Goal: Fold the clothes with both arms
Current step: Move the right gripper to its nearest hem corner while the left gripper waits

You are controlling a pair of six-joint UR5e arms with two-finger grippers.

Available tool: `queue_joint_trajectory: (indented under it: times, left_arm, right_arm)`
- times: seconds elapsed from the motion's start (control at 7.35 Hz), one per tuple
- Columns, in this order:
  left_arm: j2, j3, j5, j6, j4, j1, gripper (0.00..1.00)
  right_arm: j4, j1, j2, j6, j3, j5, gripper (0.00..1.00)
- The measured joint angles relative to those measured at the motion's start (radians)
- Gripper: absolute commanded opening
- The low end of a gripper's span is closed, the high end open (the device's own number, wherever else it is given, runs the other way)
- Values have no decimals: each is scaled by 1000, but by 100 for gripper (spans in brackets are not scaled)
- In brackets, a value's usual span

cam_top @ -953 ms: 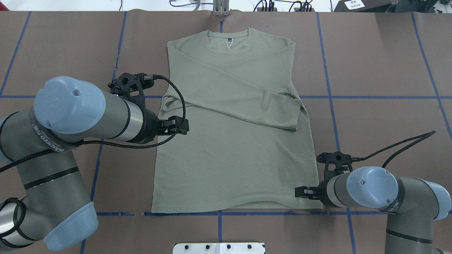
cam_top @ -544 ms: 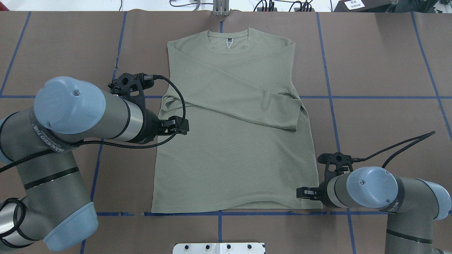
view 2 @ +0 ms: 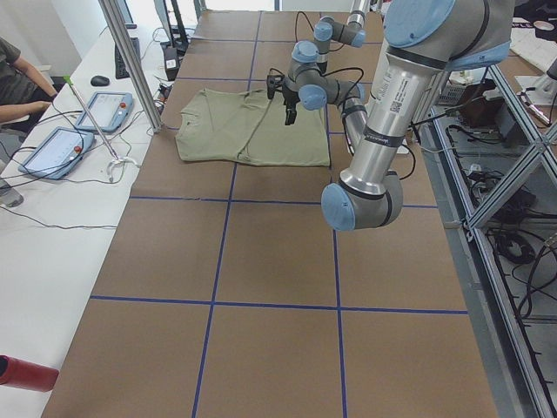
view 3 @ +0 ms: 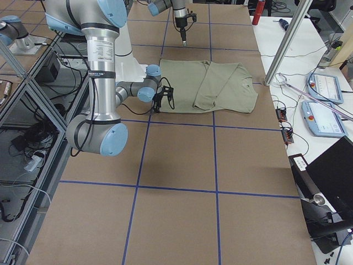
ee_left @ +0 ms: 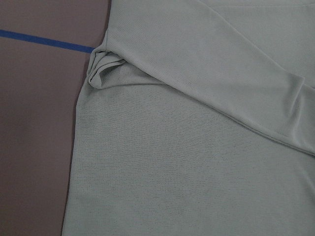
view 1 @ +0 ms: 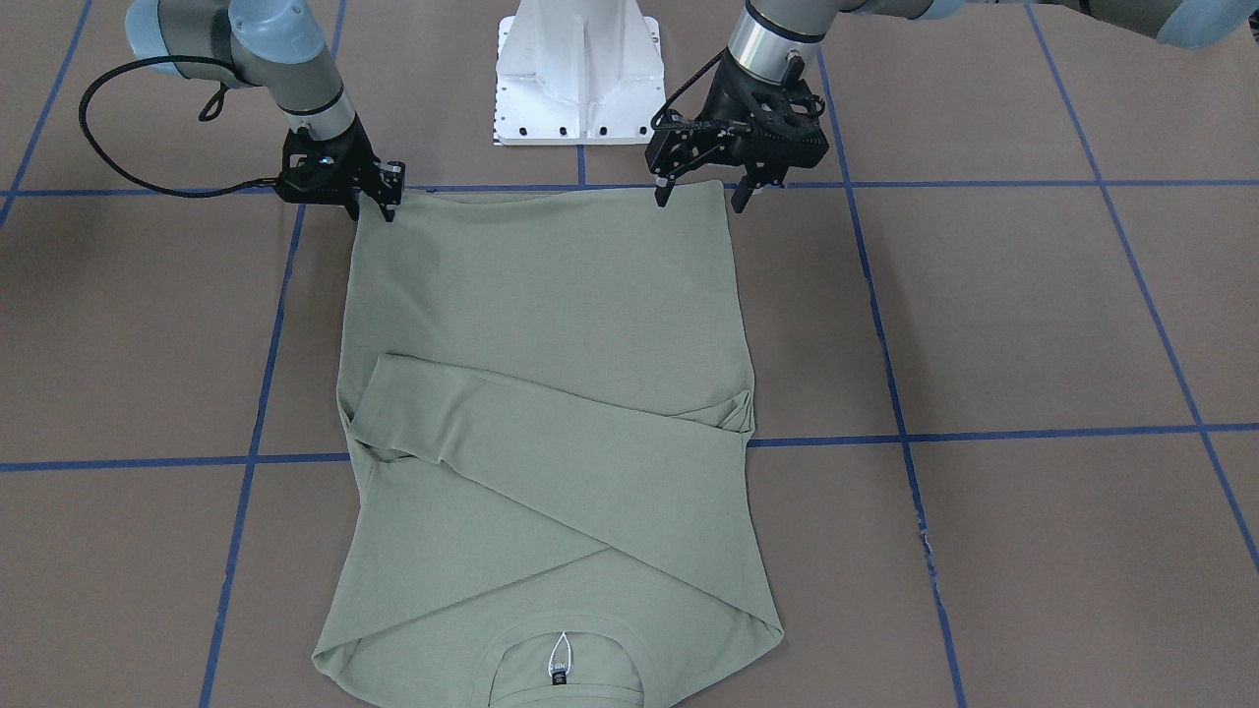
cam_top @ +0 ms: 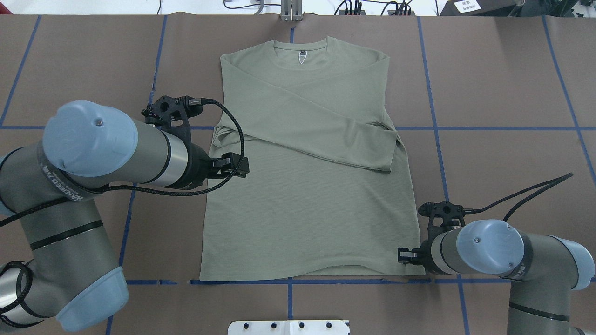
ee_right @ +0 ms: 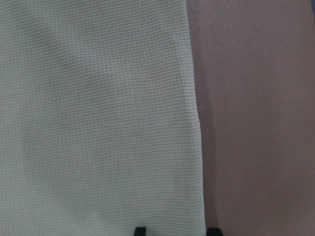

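Right claw sits low at the near right corner of the shirt. Its two fingers are parted and grip nothing. In its wrist view one tip is over cloth and the other over bare desk, with the shirt's side edge running between them. Left claw is likewise spread and empty, but it hangs high. Its wrist camera looks down from well above on the left side edge and the bunched fold at the armpit.

The shirt lies flat on the desk, collar away from the robot and hem just short of a blue tape line. Both sleeves are already laid across the body, crossing below the collar.

The step in hand looks like taking both hem corners so the lower half can be carried up toward the collar. To do it well, the right claw should settle until both tips meet the desk on either side of the edge. It should then close so that front and back layers are caught together, not the top one alone. The left claw has to travel toward the robot and down to the matching corner.

Neither should lift until both have hold, since an uneven pull would skew the hem and could drag the loose sleeves out of place. Raise the cloth only enough to clear, move both claws at one pace along the shirt's length, and lay the hem square to the shoulders.
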Motion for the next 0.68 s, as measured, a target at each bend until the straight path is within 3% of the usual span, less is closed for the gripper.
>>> queue_joint_trajectory:
  times: [0.54,0.68]
  left_arm:
    - [0,-9,0,0,1,-2,99]
    - [0,-10,0,0,2,-2,99]
  right_arm:
    - [0,1,-14,0,7,16,54]
    - [0,0,-17,0,7,17,39]
